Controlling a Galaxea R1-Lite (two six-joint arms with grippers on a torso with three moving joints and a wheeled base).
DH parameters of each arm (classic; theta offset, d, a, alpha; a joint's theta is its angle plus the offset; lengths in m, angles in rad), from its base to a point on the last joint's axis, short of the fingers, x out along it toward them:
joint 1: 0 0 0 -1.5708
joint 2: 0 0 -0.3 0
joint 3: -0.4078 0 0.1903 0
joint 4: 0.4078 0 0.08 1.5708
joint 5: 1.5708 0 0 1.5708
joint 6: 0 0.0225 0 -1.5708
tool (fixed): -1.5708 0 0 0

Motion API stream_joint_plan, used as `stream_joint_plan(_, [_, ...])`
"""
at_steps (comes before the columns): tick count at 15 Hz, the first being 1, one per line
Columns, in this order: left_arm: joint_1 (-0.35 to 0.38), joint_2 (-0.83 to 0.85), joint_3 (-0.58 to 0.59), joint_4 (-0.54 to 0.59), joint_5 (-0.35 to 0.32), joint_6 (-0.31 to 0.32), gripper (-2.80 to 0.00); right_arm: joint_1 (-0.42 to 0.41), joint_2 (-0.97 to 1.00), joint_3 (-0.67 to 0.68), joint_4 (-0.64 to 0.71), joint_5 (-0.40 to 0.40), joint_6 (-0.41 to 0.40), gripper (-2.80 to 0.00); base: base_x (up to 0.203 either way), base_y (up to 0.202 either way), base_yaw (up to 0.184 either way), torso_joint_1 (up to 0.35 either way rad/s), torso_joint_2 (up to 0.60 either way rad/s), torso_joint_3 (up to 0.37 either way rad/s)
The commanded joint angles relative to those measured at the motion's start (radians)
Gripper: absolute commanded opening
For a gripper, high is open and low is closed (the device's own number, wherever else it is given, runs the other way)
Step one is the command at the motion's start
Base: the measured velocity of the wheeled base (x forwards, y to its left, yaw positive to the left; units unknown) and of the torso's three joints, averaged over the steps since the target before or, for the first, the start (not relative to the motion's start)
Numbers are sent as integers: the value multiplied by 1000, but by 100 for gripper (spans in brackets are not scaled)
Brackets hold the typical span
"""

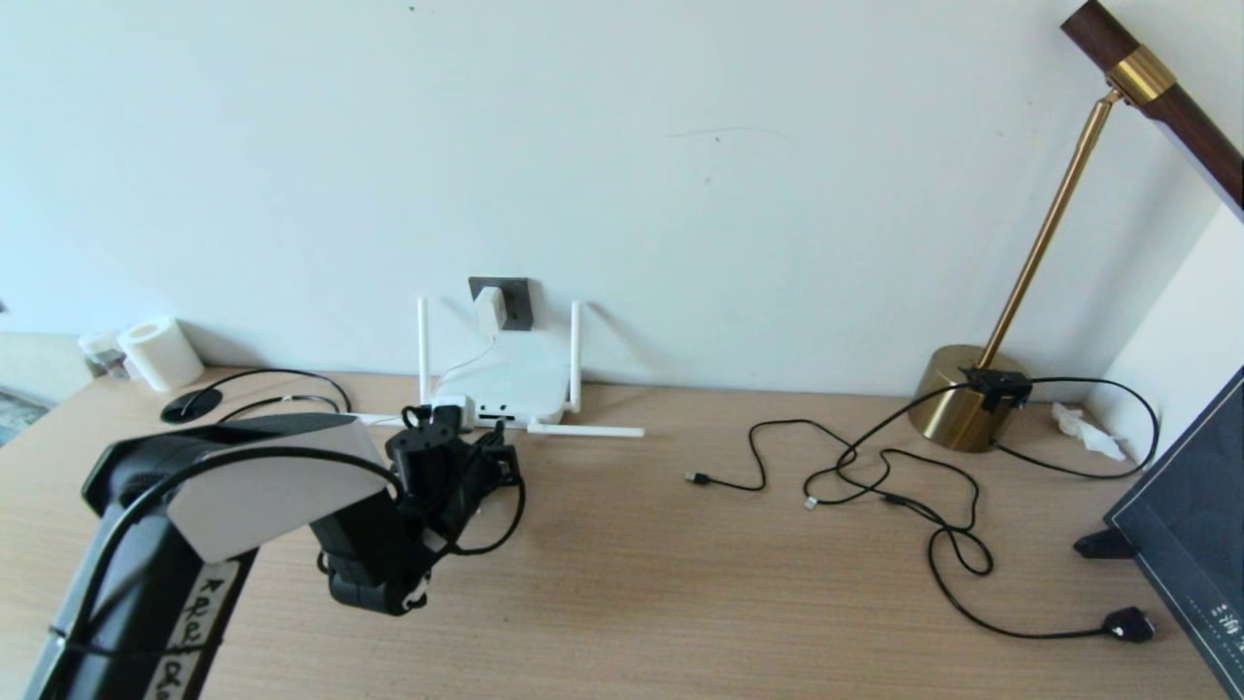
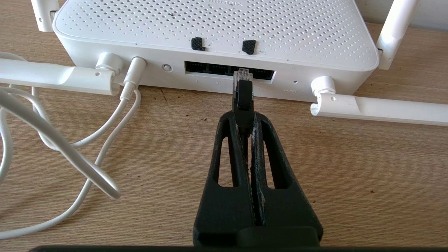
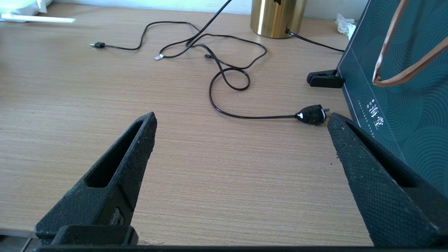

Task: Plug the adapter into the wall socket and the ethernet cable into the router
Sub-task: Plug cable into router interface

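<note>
Ethernet cable point(image 2: 243, 99) black boot, clear plug, perforated router point(image 2: 217, 31)

Left pincer point(image 1: 486, 457) right by router point(image 1: 515, 379) ports in head view — ethernet cable point(image 2: 243, 94) plug tip: seated or not, can't tell; lamp point(image 1: 1059, 194) top cut off by the edge.

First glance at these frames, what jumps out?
The left gripper, shut on the ethernet cable, holds its clear plug right at the router ports. Behind, the adapter sits in the wall socket. A brass lamp stands far right.
</note>
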Motion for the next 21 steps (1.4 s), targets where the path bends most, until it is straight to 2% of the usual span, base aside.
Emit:
stream_joint_plan(1, [0,-2,1,-8,2,-1,-280,0,0,0,1,0,0,0,0,0,0,0,0,0])
stream_joint_plan(21, [0,7,-14,-5,0,6,-280,0,0,0,1,0,0,0,0,0,0,0,0,0])
